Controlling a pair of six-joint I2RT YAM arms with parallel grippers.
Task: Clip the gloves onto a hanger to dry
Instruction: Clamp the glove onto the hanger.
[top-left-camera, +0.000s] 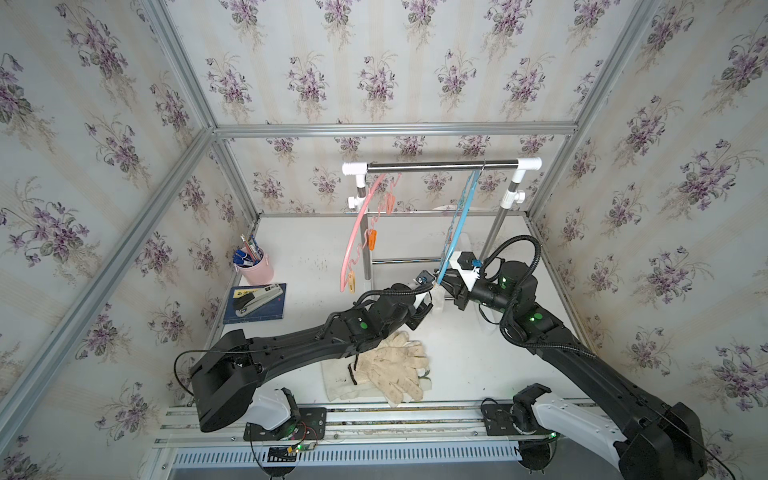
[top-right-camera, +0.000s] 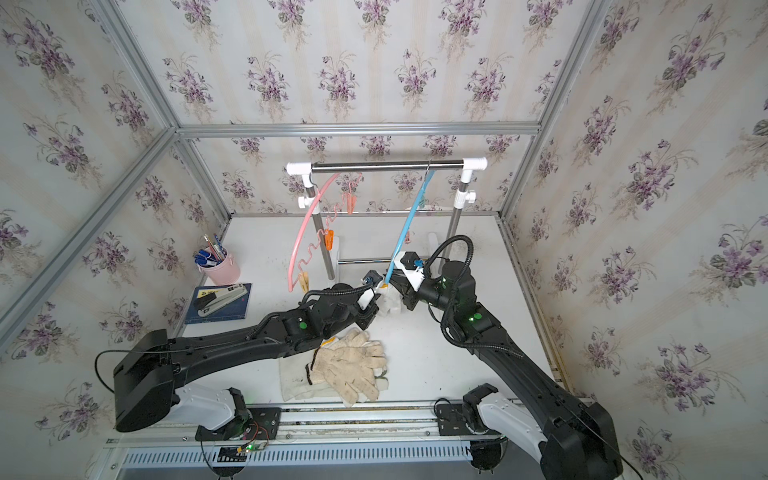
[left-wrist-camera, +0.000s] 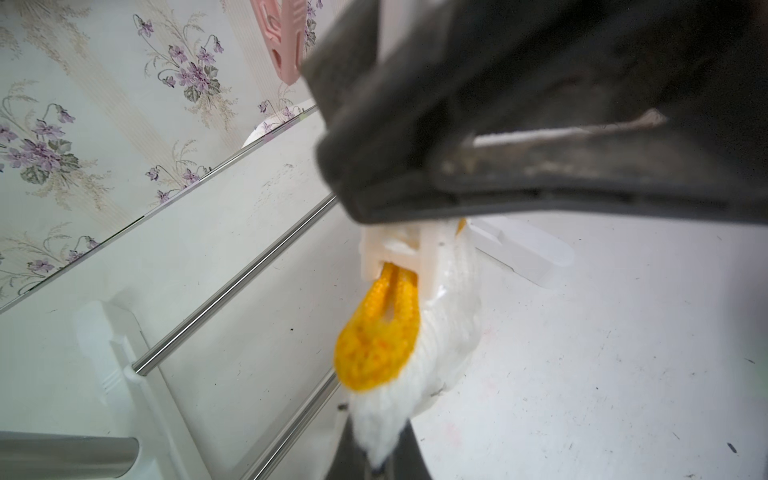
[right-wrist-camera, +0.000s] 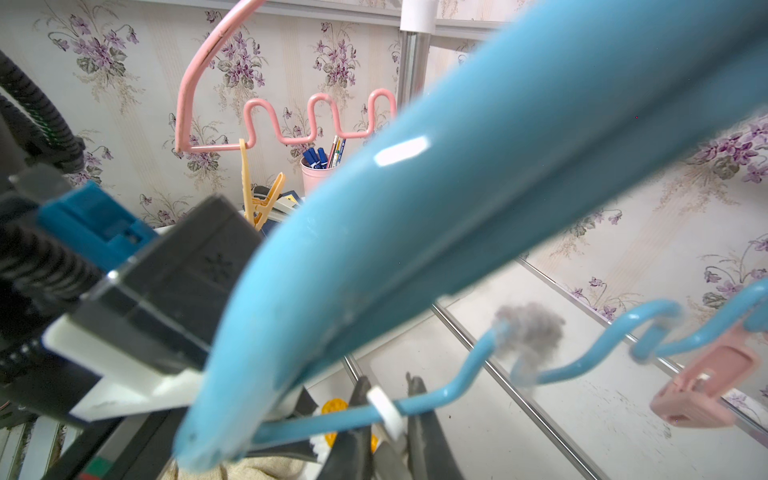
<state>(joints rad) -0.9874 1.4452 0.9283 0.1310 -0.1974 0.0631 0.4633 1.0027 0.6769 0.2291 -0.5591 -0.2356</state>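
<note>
A blue hanger (top-left-camera: 457, 224) (top-right-camera: 409, 224) hangs tilted from the rack's bar. At its lower end, my right gripper (right-wrist-camera: 388, 386) (top-left-camera: 442, 286) is shut on a white clip (right-wrist-camera: 384, 409) (left-wrist-camera: 399, 249) that sits on the hanger's wire. My left gripper (left-wrist-camera: 380, 465) (top-left-camera: 434, 291) is shut on a white knitted glove (left-wrist-camera: 449, 332) (top-right-camera: 390, 305). The glove's yellow cuff edge (left-wrist-camera: 374, 353) sits between the clip's jaws. More gloves (top-left-camera: 395, 365) (top-right-camera: 353, 365), beige knitted ones on an off-white one, lie piled on the table under the left arm.
A pink hanger (top-left-camera: 357, 232) with orange and yellow clips hangs at the rack's left end. A pink clip (right-wrist-camera: 702, 386) sits further along the blue hanger. A pink pen cup (top-left-camera: 255, 268) and a stapler on a blue book (top-left-camera: 255, 301) stand at the left wall.
</note>
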